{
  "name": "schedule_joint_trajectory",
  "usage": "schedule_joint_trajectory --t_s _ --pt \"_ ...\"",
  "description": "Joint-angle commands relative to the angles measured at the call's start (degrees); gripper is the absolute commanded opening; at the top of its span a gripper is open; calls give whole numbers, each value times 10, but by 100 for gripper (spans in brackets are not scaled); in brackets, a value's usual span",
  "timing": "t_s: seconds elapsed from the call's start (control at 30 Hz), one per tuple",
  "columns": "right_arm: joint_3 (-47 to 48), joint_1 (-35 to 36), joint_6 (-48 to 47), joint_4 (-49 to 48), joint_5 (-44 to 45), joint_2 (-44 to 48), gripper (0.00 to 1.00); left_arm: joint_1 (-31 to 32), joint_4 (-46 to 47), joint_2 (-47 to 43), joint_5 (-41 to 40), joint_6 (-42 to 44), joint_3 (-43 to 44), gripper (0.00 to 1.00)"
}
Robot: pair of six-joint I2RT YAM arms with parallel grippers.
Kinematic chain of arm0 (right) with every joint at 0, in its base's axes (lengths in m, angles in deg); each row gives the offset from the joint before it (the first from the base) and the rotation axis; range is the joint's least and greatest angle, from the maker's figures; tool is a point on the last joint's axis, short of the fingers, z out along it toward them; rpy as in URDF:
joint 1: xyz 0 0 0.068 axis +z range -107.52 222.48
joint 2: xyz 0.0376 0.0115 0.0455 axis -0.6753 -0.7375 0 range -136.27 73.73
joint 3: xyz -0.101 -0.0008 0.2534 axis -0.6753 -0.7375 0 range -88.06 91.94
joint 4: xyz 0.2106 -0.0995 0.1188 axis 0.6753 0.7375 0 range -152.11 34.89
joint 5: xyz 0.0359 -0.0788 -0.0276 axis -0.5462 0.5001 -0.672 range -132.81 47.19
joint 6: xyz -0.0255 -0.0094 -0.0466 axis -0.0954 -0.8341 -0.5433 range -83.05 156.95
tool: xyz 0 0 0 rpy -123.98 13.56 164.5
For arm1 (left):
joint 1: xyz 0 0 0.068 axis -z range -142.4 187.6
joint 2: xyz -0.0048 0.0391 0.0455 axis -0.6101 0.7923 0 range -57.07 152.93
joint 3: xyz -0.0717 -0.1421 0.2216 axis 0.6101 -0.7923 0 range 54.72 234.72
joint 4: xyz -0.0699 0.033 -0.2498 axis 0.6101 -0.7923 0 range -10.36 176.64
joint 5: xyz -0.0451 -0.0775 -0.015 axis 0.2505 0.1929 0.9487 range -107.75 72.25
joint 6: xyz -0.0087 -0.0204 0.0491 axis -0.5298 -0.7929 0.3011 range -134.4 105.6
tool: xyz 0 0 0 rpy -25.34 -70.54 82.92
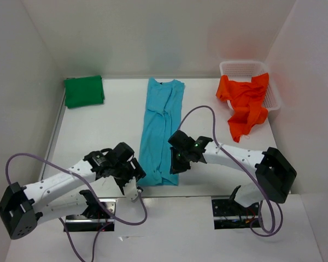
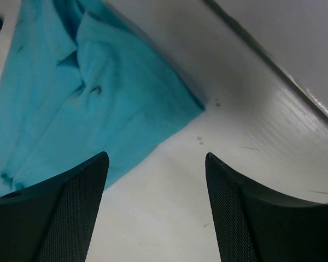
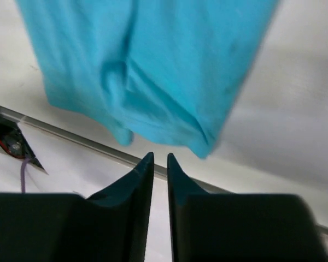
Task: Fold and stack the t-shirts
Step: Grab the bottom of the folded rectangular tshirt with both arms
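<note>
Since the turquoise t-shirt (image 1: pixel 161 131) lies folded narrow mid-table (image 1: pixel 98 136), the arms flank its near hem, presumably for the next fold: left claw (image 2: pixel 157 158) wide open, right claw (image 3: pixel 160 158) nearly closed, both empty.

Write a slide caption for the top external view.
Left gripper and right gripper flank the turquoise t-shirt near its hem; green t-shirt folded far left, orange-red t-shirt spilling from white basket.

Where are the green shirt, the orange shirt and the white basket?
green t-shirt (image 1: pixel 83 91), top view, middle of the folded square
orange t-shirt (image 1: pixel 246 103), top view, middle of the bunched cloth
basket (image 1: pixel 238 69), top view, its back wall
</note>
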Motion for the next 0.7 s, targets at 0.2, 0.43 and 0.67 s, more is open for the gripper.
schedule_joint_trajectory --t_s 0.2,0.43,0.67 --pt "83 -4 -41 -27 1 -102 0 21 33 52 47 61 -21 77" --pt "77 37 -55 -47 -42 -164 0 21 61 -43 42 119 -104 77" --pt "94 49 -84 -28 -53 -163 0 41 75 -38 30 167 -128 73"
